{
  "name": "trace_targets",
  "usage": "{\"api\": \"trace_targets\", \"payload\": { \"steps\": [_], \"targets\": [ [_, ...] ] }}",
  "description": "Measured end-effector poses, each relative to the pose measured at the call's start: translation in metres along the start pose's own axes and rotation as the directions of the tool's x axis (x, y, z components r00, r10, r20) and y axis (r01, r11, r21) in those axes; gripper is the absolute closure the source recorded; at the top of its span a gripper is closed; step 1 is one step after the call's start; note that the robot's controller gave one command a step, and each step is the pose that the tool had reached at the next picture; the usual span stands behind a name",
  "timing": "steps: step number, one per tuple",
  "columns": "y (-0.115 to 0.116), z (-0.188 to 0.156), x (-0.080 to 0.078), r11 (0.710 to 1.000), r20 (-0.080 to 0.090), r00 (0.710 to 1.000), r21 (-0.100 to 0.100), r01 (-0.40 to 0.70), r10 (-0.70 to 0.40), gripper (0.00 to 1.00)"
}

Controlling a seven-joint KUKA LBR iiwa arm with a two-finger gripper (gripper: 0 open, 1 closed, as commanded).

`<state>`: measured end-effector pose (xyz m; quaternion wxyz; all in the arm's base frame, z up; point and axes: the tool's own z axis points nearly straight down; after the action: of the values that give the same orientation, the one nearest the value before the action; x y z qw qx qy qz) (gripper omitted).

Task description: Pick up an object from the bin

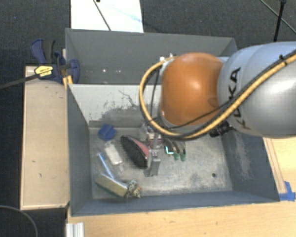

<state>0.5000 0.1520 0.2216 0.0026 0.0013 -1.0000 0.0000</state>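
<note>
The one readable mark is the brand name "KUKA", in black capital letters on the silver casing of the arm (266,93), at the right of the frame. The word runs down the casing at a slant, just beside the orange cover (190,90). A yellow and black cable (256,90) crosses the lettering and hides part of it. Any print on the small things in the bin (81,157) is too small to read.

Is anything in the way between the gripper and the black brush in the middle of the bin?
Nothing visible. The gripper is right beside the brush, at its right edge; the blue cap and clear packet lie to its left.
</note>
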Motion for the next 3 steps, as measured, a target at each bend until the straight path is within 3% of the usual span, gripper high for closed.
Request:
{"api": "trace_targets", "payload": {
  "steps": [1,2,3],
  "targets": [
    [-0.026,0.115,-0.053,0.993,-0.001,0.993,0.002,-0.120,0.120,0.00],
    [-0.025,0.153,-0.059,0.991,-0.003,0.991,-0.001,-0.136,0.135,0.00],
    [-0.026,0.151,-0.060,0.990,0.001,0.990,-0.001,-0.143,0.143,1.00]
  ]
}}
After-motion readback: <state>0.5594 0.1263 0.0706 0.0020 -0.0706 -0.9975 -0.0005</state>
